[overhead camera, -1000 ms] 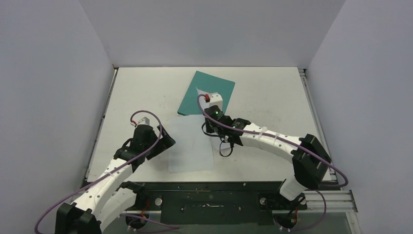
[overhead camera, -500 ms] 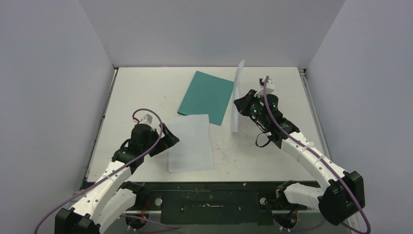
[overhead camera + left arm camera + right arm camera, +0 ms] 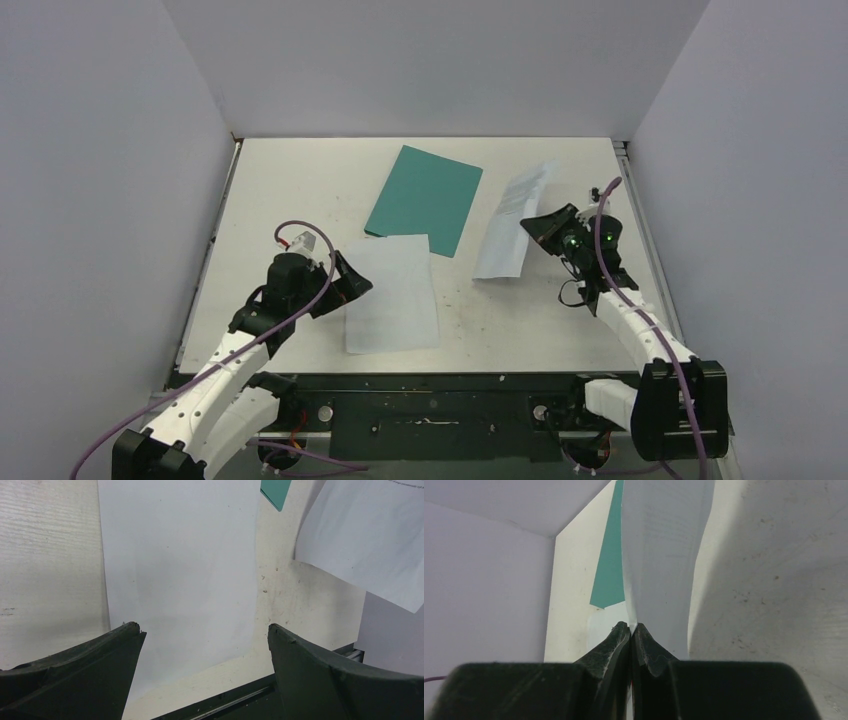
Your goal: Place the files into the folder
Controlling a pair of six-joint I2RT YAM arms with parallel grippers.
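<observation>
The teal folder (image 3: 422,198) lies shut and flat at the back middle of the table; a strip of it (image 3: 611,565) shows in the right wrist view and a corner (image 3: 276,490) in the left wrist view. One white file sheet (image 3: 390,292) (image 3: 180,555) lies flat in front of the folder. My left gripper (image 3: 352,280) (image 3: 202,630) stands open at that sheet's left edge, with nothing between its fingers. My right gripper (image 3: 535,225) (image 3: 630,626) is shut on the edge of a second file sheet (image 3: 510,225) (image 3: 664,540) (image 3: 370,535), which hangs curved just right of the folder.
Grey enclosure walls close in the table on the left, back and right. A black rail (image 3: 430,400) runs along the near edge between the arm bases. A metal rail (image 3: 640,230) lines the table's right side.
My right arm has swung from over the folder to its right, carrying the pinched sheet, which has gone from upright to drooping. The left gripper has edged slightly toward the flat sheet.
</observation>
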